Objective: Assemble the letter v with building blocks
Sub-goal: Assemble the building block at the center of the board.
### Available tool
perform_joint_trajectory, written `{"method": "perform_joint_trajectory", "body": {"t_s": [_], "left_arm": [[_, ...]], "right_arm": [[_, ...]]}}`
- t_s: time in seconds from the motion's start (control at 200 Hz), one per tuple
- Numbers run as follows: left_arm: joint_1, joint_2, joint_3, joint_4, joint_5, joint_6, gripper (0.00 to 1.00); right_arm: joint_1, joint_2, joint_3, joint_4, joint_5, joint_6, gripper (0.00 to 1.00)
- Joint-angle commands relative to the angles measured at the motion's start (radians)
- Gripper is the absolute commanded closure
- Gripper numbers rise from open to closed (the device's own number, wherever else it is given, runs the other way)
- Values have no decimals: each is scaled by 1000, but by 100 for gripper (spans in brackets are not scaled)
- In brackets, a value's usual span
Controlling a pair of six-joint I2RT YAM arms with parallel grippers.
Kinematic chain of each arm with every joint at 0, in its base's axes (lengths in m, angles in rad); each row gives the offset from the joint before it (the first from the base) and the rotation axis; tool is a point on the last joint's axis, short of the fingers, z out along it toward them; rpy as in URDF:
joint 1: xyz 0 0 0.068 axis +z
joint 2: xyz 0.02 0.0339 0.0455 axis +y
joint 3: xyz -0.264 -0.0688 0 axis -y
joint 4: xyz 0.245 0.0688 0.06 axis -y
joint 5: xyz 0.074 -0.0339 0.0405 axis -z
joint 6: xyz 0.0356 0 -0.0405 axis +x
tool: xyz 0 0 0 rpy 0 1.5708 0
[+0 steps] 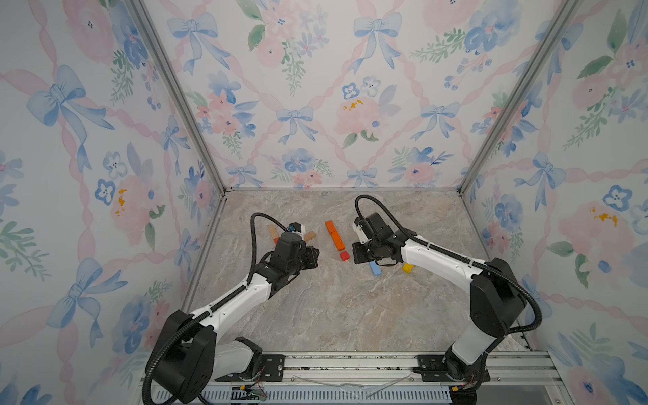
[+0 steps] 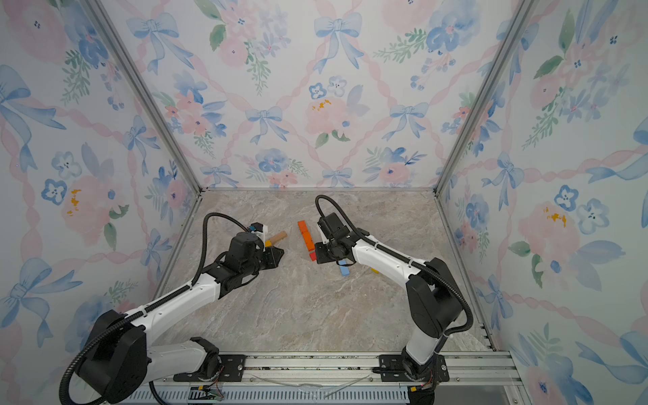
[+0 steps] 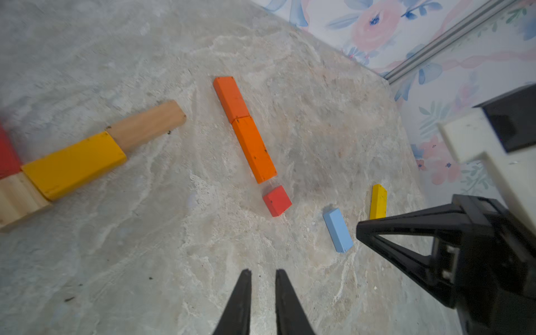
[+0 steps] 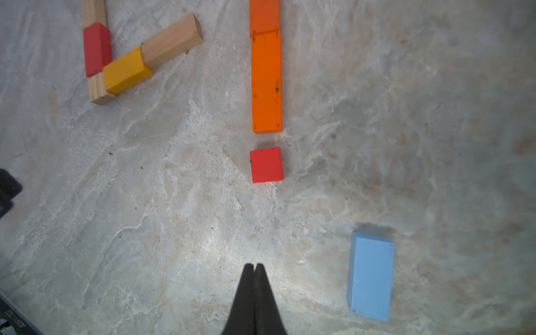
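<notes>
Five building blocks make a V-like angle: a wood bar (image 4: 92, 11) and a red bar (image 4: 97, 49) on one arm, a yellow block (image 4: 126, 71) and a wood bar (image 4: 174, 39) on the other, with a wood square (image 4: 100, 90) at the corner. Two orange bars (image 4: 266, 81) lie end to end, and a red square (image 4: 266, 165) sits just off their near end. A light blue bar (image 4: 371, 275) and a small yellow bar (image 3: 378, 201) lie apart. My left gripper (image 3: 263, 272) hovers over bare floor, fingers narrowly apart and empty. My right gripper (image 4: 254, 265) is shut and empty, short of the red square.
The marble floor (image 1: 333, 315) is boxed in by floral walls on three sides, with a metal rail (image 1: 350, 368) along the front. In both top views the left arm (image 1: 245, 298) covers part of the V-like group. The right arm (image 1: 438, 259) reaches over the light blue bar.
</notes>
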Motion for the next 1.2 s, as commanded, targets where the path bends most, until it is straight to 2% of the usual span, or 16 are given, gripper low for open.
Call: {"method": "perform_joint_trajectory", "body": {"t_s": [0.0,0.09,0.16,0.61,1.065,1.195], "left_arm": [[-31,35,-19,76,28,-13,87],[-44,69,-22,83,0,-28,97],[-47,98,-20,86,-9,-43,100],[-46,328,42,154,53,-109,100],[-47,399,43,180,30,-138,100],[-48,430,95,182,32,-141,100]], "right_arm": [[8,5,-59,159,-17,85,100],[16,23,-88,198,-9,105,100],[16,42,-98,220,-9,118,100],[15,155,-128,307,-24,200,100],[3,222,-119,356,-56,250,100],[-2,239,-112,356,-67,257,100]]}}
